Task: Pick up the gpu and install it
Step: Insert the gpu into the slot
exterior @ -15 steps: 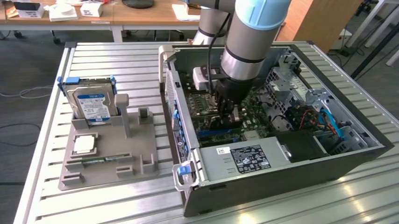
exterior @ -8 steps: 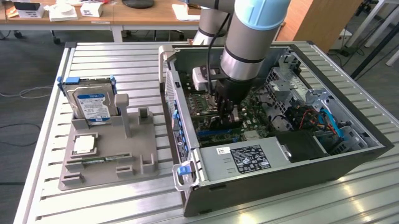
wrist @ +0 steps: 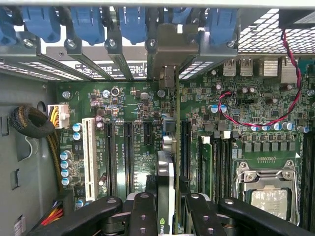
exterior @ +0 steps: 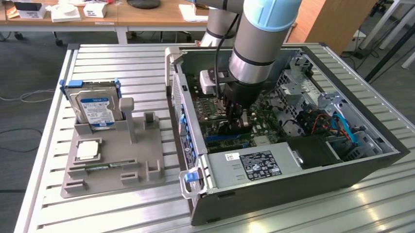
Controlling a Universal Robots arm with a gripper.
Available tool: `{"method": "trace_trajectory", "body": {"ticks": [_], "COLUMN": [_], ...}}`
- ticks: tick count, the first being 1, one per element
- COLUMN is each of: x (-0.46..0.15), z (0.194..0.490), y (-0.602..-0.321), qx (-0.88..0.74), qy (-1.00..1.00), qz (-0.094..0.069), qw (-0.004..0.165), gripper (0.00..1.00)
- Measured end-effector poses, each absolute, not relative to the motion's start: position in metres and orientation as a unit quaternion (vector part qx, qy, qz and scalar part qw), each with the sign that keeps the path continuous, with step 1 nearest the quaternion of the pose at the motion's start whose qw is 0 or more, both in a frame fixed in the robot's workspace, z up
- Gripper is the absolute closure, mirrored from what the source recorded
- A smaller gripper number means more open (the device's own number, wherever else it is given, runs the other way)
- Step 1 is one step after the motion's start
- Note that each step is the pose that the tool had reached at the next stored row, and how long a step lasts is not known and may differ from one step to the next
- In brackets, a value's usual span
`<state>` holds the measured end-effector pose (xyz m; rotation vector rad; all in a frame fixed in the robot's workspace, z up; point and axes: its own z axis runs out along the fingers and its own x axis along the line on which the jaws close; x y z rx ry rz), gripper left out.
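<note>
The gpu (wrist: 166, 169) appears edge-on in the wrist view, a thin black card standing upright over the green motherboard (wrist: 133, 147) between the black expansion slots. Its far end reaches the rear bracket opening (wrist: 167, 73). My gripper (wrist: 167, 201) is shut on the card, one black finger (wrist: 142, 214) on each side of it. In the exterior view my gripper (exterior: 236, 116) reaches down into the open computer case (exterior: 292, 179), with the dark gpu (exterior: 236, 127) below it, close to the board.
A grey fixture (exterior: 110, 160) at the exterior view's left holds a silver hard drive (exterior: 96, 109), a processor chip (exterior: 87, 150) and a green memory stick (exterior: 97, 167). Inside the case are the power supply (exterior: 259, 165), a white slot (wrist: 90, 157), the processor socket (wrist: 268, 191) and cables (wrist: 256, 120).
</note>
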<state>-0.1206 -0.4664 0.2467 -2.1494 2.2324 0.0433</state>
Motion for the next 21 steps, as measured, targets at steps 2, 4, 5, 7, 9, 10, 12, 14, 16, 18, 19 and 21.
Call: {"method": "trace_trajectory", "body": {"ticks": [2,4,5,7,9,10,12,14,16,18,19,21], "x": [-0.1206,-0.1207,-0.1208,-0.1208,-0.1208,-0.1208,-0.1208,-0.1206,-0.1202,-0.1195,-0.1191,-0.1187], "z": [0.2467,0.2467,0.2467,0.2467,0.2468,0.2468,0.2471,0.2477,0.2482,0.2484,0.2484,0.2483], "y": [-0.4664,-0.4664,-0.4664,-0.4664,-0.4664,-0.4664,-0.4663,-0.4664,-0.4664,-0.4665,-0.4665,-0.4664], "qx": [-0.693,-0.693,-0.693,-0.693,-0.693,-0.693,-0.693,-0.693,-0.693,-0.693,-0.693,-0.693], "qy": [0.72,0.72,0.72,0.72,0.72,0.72,0.721,0.721,0.721,0.721,0.721,0.721], "qz": [0.014,0.014,0.014,0.014,0.014,0.014,0.014,0.014,0.015,0.015,0.015,0.015], "qw": [0.021,0.021,0.021,0.021,0.021,0.021,0.021,0.021,0.02,0.02,0.019,0.019], "gripper": [0.73,0.73,0.73,0.73,0.73,0.73,0.73,0.73,0.73,0.73,0.73,0.73]}}
